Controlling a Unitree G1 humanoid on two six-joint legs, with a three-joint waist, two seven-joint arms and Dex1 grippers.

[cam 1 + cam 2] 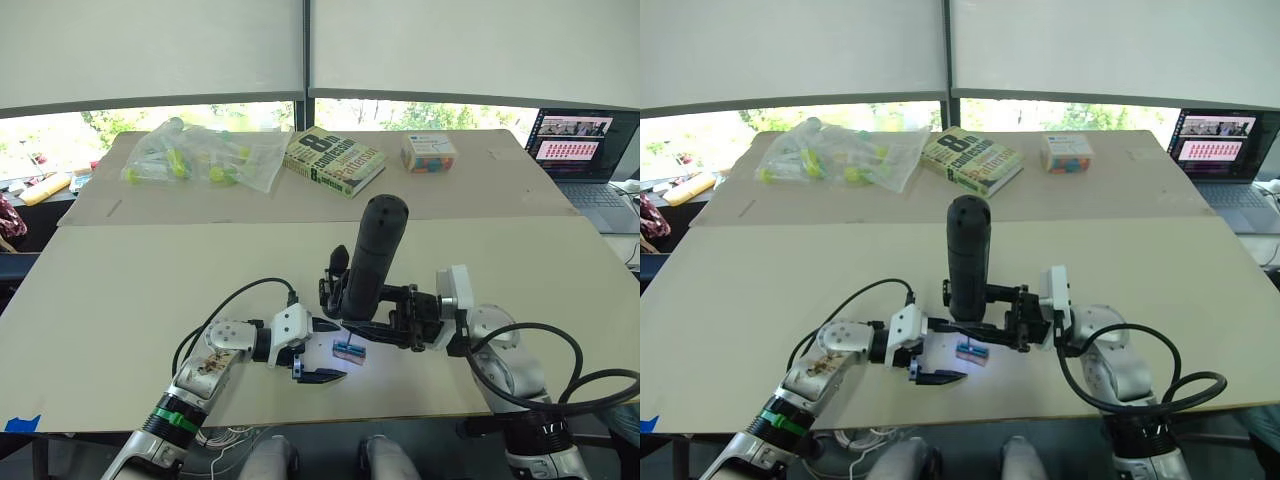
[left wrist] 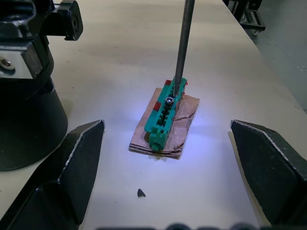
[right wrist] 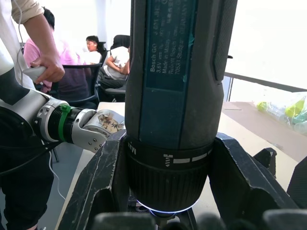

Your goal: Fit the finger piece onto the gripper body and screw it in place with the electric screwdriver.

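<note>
The electric screwdriver point(image 1: 372, 255) stands upright over the table's front middle, with my right gripper point(image 1: 388, 322) shut around its lower barrel point(image 3: 168, 120). Its thin bit point(image 2: 182, 48) comes down onto a screw on a small green block point(image 2: 164, 117), which lies on a scrap of brown card in the tool's light. My left gripper point(image 1: 338, 350) is open, its two fingers point(image 2: 79, 160) spread wide on either side of that block without touching it. The gripper body point(image 2: 24, 120) sits just beside the left gripper, its pointed finger point(image 1: 338, 262) rising behind the screwdriver. The finger piece is on the gripper body.
A book point(image 1: 334, 160), a plastic bag of tubes point(image 1: 200, 155) and a small box point(image 1: 428, 152) lie on the far table. A laptop point(image 1: 585, 150) stands at the right. A tiny dark chip point(image 2: 140, 192) lies near the block. People point(image 3: 38, 52) show beyond the table.
</note>
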